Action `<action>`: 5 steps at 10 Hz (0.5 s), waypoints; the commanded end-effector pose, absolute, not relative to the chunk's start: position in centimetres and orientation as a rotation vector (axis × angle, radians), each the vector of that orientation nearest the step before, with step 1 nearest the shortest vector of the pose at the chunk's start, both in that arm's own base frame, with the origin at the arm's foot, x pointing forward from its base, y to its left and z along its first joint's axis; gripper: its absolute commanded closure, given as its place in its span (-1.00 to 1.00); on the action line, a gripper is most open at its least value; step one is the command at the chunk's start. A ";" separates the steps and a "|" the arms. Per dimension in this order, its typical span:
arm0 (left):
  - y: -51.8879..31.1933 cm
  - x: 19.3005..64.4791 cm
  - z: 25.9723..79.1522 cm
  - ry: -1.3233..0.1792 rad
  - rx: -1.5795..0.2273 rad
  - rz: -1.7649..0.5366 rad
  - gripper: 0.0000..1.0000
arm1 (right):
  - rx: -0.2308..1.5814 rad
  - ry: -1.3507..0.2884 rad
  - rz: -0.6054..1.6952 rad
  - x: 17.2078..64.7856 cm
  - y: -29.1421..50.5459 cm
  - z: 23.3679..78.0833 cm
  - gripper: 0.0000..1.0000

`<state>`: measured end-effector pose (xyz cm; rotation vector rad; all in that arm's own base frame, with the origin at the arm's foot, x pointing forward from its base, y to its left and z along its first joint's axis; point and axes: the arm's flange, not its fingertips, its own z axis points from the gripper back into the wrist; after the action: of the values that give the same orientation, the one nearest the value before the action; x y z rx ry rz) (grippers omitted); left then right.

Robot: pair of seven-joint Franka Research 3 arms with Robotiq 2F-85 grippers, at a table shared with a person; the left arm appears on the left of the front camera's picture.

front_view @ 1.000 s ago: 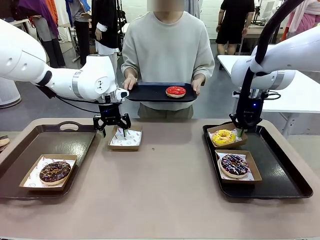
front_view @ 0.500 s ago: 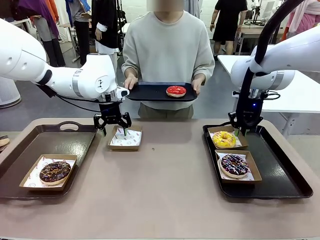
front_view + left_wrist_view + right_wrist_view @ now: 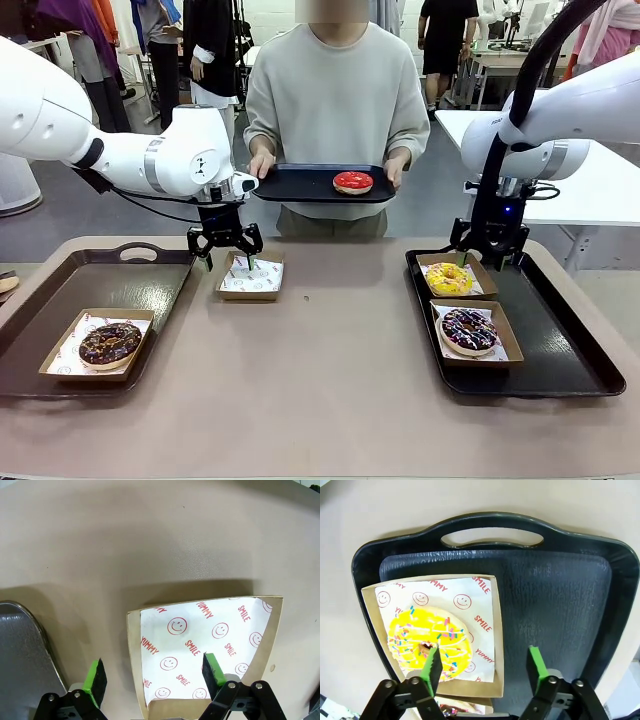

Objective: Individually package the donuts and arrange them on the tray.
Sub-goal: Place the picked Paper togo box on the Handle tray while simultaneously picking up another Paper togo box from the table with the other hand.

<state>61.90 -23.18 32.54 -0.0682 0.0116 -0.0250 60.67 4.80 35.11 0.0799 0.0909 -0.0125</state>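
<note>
My right gripper [image 3: 487, 258] stands open just above the far end of the right tray [image 3: 560, 330]. In the right wrist view the gripper [image 3: 483, 666] has one finger over the yellow-iced donut [image 3: 430, 640] in its paper-lined box [image 3: 485, 630] and holds nothing. A dark sprinkled donut [image 3: 468, 330] lies boxed in front of the yellow one [image 3: 448, 277]. My left gripper [image 3: 229, 262] hovers open over the left edge of an empty lined box [image 3: 205, 645] on the table. A chocolate nut donut [image 3: 110, 343] sits boxed on the left tray [image 3: 150, 280]. The red-iced donut [image 3: 352, 182] lies on a tray [image 3: 290, 187] held by the person.
The person stands at the far side, both hands on the small black tray. The right tray's handle [image 3: 491, 539] lies beyond my right fingers. Bare brown tabletop [image 3: 330, 360] stretches between the two trays.
My right gripper has opened and let go of the yellow donut's box, which now lies flat on the tray. The left arm has barely moved.
</note>
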 end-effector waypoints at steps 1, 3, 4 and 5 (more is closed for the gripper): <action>-23.4 62.1 32.8 0.015 -0.037 -0.004 -1.00 | 0.113 0.078 0.000 60.8 4.6 35.0 -1.00; -23.3 62.4 32.5 0.026 -0.042 -0.005 0.18 | 0.118 0.079 -0.001 60.8 4.5 35.0 -1.00; -23.4 62.5 32.5 0.031 -0.051 -0.009 0.19 | 0.119 0.080 -0.002 60.7 4.4 35.0 -1.00; -23.4 62.5 32.5 0.035 -0.056 -0.011 1.00 | 0.122 0.080 -0.003 60.7 4.3 35.0 -1.00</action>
<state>61.87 -23.10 32.23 -0.0642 0.0231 -0.0240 60.69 4.69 35.12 0.0837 0.0902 -0.0149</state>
